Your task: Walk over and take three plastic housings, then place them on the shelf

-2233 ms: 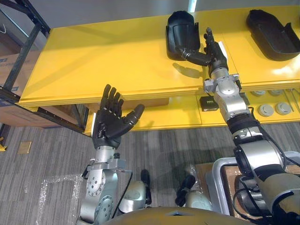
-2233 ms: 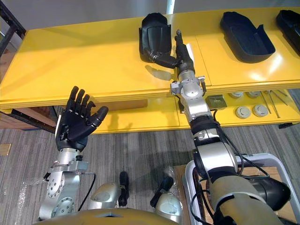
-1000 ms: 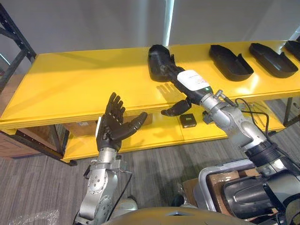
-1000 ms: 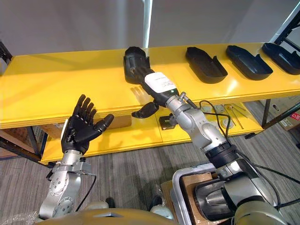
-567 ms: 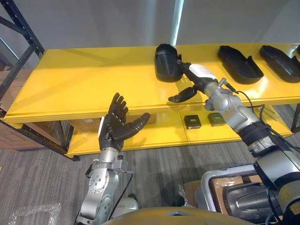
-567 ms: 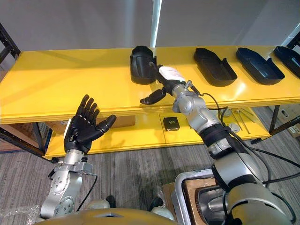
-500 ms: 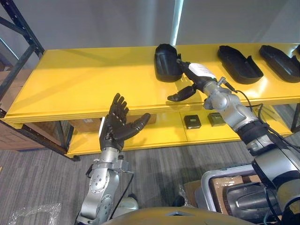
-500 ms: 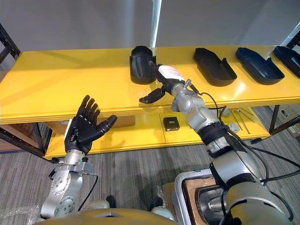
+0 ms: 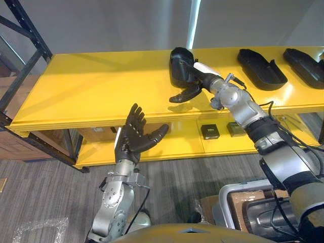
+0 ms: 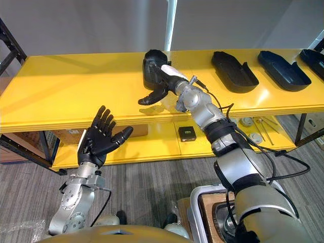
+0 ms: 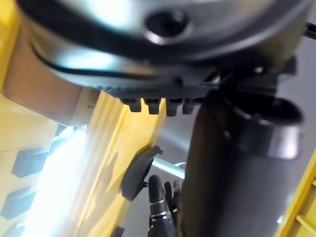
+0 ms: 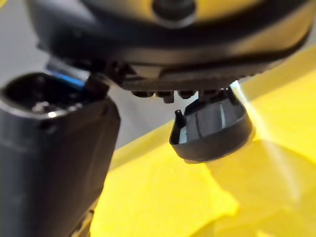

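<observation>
Housing [image 9: 176,66] on the shelf [image 9: 91,86] points away from me, right at my open right hand [image 9: 196,80], thumb wide; my open left hand [image 9: 132,140] is far off.

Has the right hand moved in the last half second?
Yes: the right hand has slid back across the yellow shelf, tight against the leftmost black housing.

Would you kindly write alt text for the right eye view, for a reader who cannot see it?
The robot's right hand reaches onto a yellow shelf and meets the leftmost black plastic housing. More housings lie further right along the shelf. The left hand is open in front of the shelf, holding nothing.
</observation>
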### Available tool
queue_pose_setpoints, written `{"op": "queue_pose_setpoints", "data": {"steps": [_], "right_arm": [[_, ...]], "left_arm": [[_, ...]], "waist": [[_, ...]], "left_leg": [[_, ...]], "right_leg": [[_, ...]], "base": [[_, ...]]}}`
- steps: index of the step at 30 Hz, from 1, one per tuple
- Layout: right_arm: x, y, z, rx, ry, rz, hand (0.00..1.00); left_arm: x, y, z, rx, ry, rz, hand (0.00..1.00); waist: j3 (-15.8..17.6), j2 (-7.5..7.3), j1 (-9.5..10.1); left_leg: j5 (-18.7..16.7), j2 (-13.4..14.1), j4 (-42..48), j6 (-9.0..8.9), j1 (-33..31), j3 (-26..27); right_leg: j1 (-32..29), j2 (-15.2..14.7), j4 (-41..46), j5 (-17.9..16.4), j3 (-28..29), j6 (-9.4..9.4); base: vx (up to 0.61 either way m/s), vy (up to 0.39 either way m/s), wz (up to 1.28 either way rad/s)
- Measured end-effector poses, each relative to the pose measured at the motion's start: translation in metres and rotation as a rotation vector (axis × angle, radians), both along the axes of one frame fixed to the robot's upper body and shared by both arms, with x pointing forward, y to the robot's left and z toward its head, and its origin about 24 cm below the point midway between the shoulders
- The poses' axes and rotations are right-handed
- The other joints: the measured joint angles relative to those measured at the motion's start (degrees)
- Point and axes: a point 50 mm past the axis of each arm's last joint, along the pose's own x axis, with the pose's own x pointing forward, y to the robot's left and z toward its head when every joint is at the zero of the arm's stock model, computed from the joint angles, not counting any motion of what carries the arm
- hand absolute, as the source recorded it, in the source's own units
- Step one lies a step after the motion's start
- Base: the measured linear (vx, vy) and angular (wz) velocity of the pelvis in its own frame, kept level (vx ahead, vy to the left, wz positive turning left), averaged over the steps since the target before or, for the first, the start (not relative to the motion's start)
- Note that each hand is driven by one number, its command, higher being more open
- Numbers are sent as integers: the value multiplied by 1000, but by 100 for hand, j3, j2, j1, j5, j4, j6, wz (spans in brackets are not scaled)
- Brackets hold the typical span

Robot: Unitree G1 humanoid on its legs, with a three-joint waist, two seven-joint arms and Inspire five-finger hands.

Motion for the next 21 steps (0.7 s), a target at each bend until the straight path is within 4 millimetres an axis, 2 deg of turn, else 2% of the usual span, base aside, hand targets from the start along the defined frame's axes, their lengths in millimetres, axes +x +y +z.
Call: {"op": "queue_pose_setpoints", "data": {"steps": [10,15,21], "right_arm": [[7,10,6,65,26,3,100],[9,4,1,59,55,-30,100],[11,-5,-6,44,105,-68,100]], "left_arm": [[0,-3,0,-4,4,-9,100],[4,-6,-2,1,8,-24,100],[6,-8,-11,24,44,-42,100]], "waist": [[31,50,24],[94,150,79],[129,166,131]], "left_leg": [[0,-3,40,0,-73,-98],[0,12,47,1,-92,-140],[-1,46,60,0,-101,-148]], "right_leg": [[5,-12,0,-5,-112,-7],[13,1,0,-18,-142,-26],[12,36,0,-37,-140,-54]], "base": [[3,5,4],[23,20,4],[34,11,0]]}}
